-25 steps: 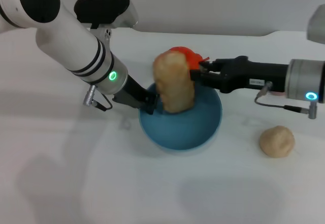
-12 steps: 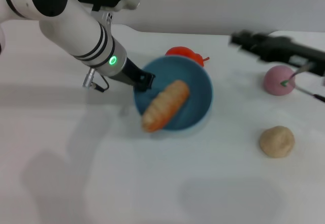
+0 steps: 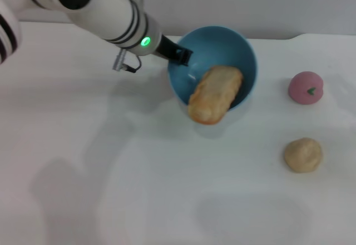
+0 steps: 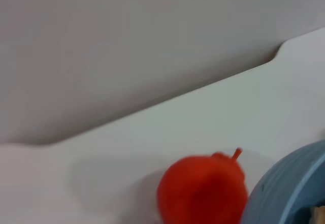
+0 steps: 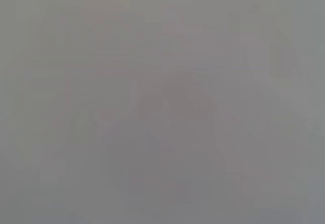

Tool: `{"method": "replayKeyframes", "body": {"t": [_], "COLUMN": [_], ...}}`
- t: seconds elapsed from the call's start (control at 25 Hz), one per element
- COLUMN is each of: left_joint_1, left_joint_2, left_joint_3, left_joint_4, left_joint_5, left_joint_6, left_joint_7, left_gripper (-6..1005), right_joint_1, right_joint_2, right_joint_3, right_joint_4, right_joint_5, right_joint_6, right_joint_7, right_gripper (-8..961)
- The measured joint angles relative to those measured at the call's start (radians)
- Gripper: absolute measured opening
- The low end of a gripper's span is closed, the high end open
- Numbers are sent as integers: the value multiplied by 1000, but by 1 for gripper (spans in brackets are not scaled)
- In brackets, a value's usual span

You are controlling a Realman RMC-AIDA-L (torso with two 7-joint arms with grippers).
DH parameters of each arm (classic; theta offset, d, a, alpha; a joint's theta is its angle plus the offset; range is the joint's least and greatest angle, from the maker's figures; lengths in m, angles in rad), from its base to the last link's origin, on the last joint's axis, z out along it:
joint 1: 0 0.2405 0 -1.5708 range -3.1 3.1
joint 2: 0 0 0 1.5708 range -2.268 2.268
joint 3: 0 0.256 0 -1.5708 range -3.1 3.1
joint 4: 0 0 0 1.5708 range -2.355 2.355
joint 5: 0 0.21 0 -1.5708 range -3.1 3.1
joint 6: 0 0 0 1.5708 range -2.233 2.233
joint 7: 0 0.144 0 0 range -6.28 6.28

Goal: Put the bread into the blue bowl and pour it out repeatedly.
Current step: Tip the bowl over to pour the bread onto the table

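Nearest on the counter (image 3: 111, 189) sits a beige lump (image 3: 303, 154), with a pink fruit (image 3: 305, 87) beyond it. Mid-scene the bread (image 3: 215, 94) hangs over the lower rim of the tilted bowl (image 3: 222, 48), half out. The left pincer (image 3: 181, 56) clamps the bowl's left rim. A red fruit (image 4: 202, 191) lies just behind. The right pincer is out of sight.

**White table against a plain grey wall**

A smooth white table (image 3: 167, 200) fills nearly the whole head view, lit evenly from above, with soft grey shadows pooled at the lower left and lower centre of the frame. Along the top edge runs a plain pale grey wall (image 3: 267, 3), unmarked. At the upper right the table's far edge steps up in a small rounded notch (image 3: 300, 35).
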Motion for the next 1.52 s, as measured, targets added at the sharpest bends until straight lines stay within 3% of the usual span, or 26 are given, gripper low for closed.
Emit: {"method": "replayKeyframes", "body": {"t": [0.4,0.8,0.92,1.0,1.12,1.52], "left_joint_1": [-9,21,62,69,82,85], "left_joint_2": [-10,-13,-13,-13,-13,-14], "left_joint_3": [268,498,567,579,655,752], "left_joint_4": [2,-101,-132,-138,-199,-295], "left_joint_5": [-9,-2,-1,-1,0,1], "left_joint_6": [278,715,895,931,1132,1370], "left_joint_7": [-1,-6,-4,-3,4,107], "left_gripper": [0,-2,-1,0,0,0], "right_joint_1": [-34,-36,-38,-40,-44,-48], "right_joint_2": [0,1,1,2,3,4], "right_joint_3": [69,71,72,74,95,157], "right_joint_4": [69,85,87,88,95,127], "right_joint_5": [2,4,4,9,16,16], "right_joint_6": [-21,-24,-24,-26,-31,-34], "right_joint_7": [-2,-2,1,1,-1,-2], "right_gripper": [393,392,392,392,392,392]}}
